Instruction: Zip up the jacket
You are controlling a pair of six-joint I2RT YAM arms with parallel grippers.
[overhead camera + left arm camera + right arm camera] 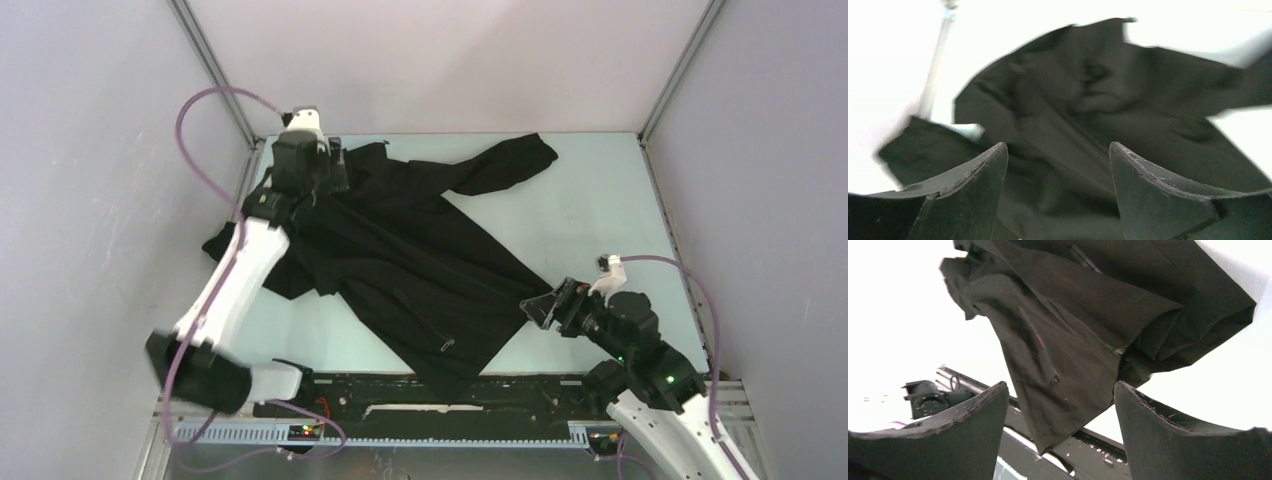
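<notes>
The black jacket (400,250) lies crumpled and slanted across the table, collar at the far left and hem toward the near edge. One sleeve (510,160) reaches to the far right. A small silvery pocket zip pull (447,345) shows near the hem, and also in the right wrist view (1054,381). My left gripper (335,172) hovers open over the collar area, with dark fabric (1063,110) below its open jaws (1058,145). My right gripper (535,308) is open and empty just right of the hem corner, facing the jacket (1073,315). The front zipper is not clearly visible.
The black rail (400,385) runs along the near table edge under the jacket hem, also seen in the right wrist view (1088,445). Grey enclosure walls and metal posts (215,70) border the pale table (600,210). The left arm's pink cable (190,150) loops at the far left.
</notes>
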